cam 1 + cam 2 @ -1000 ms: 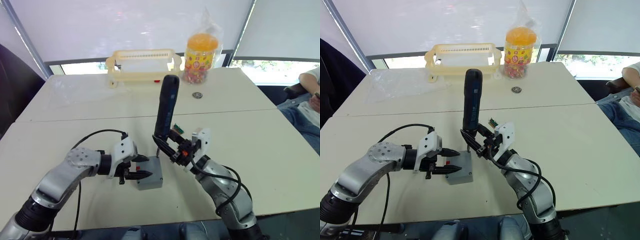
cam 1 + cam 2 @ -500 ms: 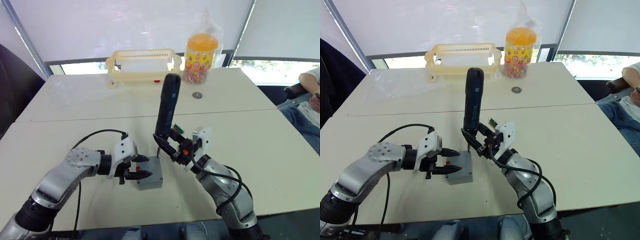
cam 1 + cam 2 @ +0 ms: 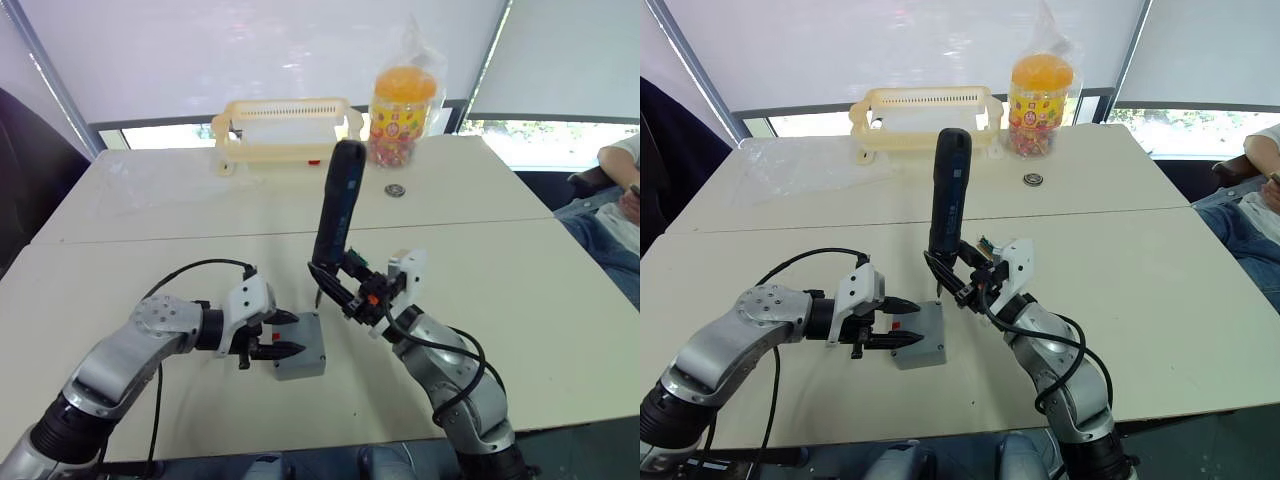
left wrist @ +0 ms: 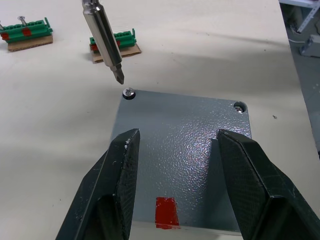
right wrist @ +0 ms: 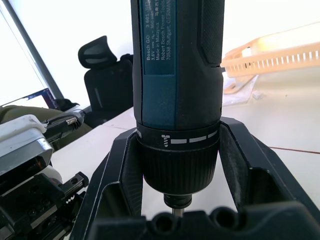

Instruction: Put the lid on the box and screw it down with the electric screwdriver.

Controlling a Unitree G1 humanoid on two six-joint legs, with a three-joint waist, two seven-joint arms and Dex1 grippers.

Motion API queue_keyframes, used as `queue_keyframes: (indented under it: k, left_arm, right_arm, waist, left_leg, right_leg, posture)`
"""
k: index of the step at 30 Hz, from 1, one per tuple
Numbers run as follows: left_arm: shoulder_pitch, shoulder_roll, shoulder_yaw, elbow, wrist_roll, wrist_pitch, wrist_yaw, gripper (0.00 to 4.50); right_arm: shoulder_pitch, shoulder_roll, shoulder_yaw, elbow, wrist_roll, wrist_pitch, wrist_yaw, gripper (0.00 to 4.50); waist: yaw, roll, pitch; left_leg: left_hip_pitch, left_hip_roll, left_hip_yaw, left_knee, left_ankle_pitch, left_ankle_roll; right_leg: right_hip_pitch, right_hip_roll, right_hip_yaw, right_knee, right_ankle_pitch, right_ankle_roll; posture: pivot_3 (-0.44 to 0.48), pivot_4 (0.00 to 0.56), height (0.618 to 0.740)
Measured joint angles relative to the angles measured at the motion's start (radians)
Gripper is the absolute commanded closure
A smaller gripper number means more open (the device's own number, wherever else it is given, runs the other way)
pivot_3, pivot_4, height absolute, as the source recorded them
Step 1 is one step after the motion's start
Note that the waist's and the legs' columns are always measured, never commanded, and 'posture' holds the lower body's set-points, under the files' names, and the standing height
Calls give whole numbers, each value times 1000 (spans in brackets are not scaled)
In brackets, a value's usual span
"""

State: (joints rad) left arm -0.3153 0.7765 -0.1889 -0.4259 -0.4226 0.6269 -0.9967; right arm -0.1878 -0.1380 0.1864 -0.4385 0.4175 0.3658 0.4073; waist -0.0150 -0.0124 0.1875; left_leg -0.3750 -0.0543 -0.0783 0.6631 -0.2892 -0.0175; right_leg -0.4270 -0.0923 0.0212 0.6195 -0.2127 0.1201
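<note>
The grey lid (image 4: 185, 145) lies on the box (image 3: 300, 366), with a red mark near its edge. A screw (image 4: 129, 93) sits in one lid corner. My left gripper (image 4: 177, 132) is part open, with both fingers over the lid. The right gripper (image 3: 338, 287) is shut on the lower end of the electric screwdriver (image 3: 337, 205), which stands nearly upright and leans slightly right. Its metal bit (image 4: 106, 40) hovers just above the corner screw without touching it.
A yellow basket (image 3: 285, 125) and a jar of sweets (image 3: 402, 110) stand at the table's far side, with a small round object (image 3: 396, 189) nearby. Two green terminal blocks (image 4: 114, 42) lie just beyond the box. A person (image 3: 620, 200) sits at the right edge.
The right gripper has shifted slightly up and to the right, tilting the screwdriver's top further right. The left gripper and the box have stayed put.
</note>
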Motion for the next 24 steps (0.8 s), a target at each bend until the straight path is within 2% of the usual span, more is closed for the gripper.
queue_keyframes:
  k: [24]
  left_arm:
    - [0,0,0,-6,-1,9,6,2030]
  right_arm:
    - [21,-6,24,3,-39,-31,27,2733]
  waist:
    - [0,0,0]
  left_leg:
    - [0,0,0,0,0,0]
  right_leg:
    - [0,0,0,0,0,0]
  posture:
    - [0,150,740]
